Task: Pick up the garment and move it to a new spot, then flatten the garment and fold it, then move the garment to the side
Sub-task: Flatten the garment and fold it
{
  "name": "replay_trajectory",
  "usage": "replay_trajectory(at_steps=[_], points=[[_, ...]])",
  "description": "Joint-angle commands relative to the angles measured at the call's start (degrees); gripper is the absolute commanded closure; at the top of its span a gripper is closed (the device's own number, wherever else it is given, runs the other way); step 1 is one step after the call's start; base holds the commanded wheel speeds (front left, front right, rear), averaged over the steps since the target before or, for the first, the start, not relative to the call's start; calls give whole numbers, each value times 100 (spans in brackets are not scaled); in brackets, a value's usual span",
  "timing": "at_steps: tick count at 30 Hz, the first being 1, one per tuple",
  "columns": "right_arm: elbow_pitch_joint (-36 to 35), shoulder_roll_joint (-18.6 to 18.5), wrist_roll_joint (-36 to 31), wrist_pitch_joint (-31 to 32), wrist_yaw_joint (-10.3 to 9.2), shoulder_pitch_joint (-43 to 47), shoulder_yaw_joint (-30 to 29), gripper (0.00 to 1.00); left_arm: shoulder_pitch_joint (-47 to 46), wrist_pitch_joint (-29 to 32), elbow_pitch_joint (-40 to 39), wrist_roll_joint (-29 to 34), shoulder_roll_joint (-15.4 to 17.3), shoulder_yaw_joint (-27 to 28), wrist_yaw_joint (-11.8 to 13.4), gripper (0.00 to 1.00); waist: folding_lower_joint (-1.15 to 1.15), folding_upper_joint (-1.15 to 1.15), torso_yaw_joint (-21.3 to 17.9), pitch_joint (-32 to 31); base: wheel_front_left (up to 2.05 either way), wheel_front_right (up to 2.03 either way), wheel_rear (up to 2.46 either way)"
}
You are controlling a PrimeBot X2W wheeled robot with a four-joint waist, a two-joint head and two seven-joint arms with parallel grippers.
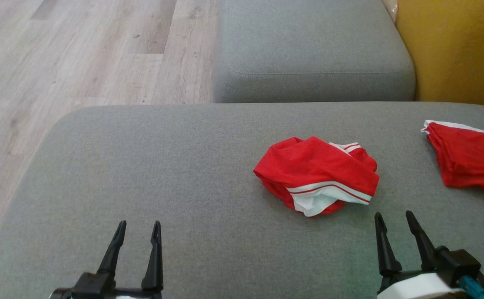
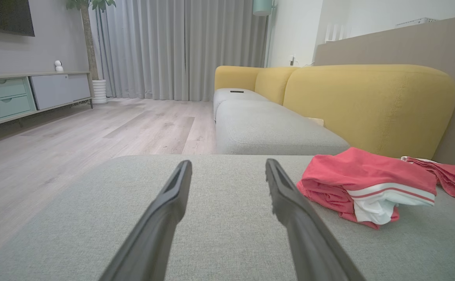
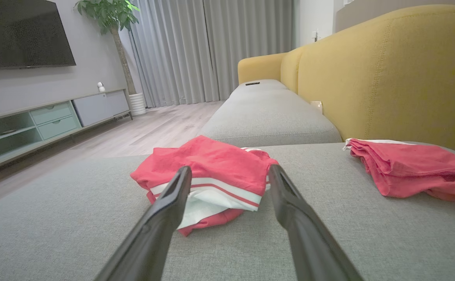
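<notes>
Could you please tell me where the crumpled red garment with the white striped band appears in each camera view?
Head view: crumpled garment right of centre on the grey cushion.
Left wrist view: crumpled garment at middle right.
Right wrist view: crumpled garment near centre.
Shared landmark: the second red garment, lying to its right in all three.

The red garment (image 1: 313, 164) lies crumpled in a loose heap on the grey seat cushion (image 1: 163, 174), right of the cushion's middle. Its white band (edged with thin red stripes) is turned out along the near side, white fabric bunched beneath it.
</notes>
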Motion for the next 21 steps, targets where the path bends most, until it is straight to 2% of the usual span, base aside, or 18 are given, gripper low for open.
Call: replay_trajectory(at_steps=[1, 21], points=[[-179, -30, -44, -32, 25, -199, 114, 0, -235, -30, -166, 59, -59, 219, -11, 0, 0, 0, 3, -3, 0, 0, 0], [-190, -27, -69, -32, 25, -206, 72, 0, -262, -30, -175, 11, -68, 136, 49, 0, 0, 0, 27, -25, 0, 0, 0]])
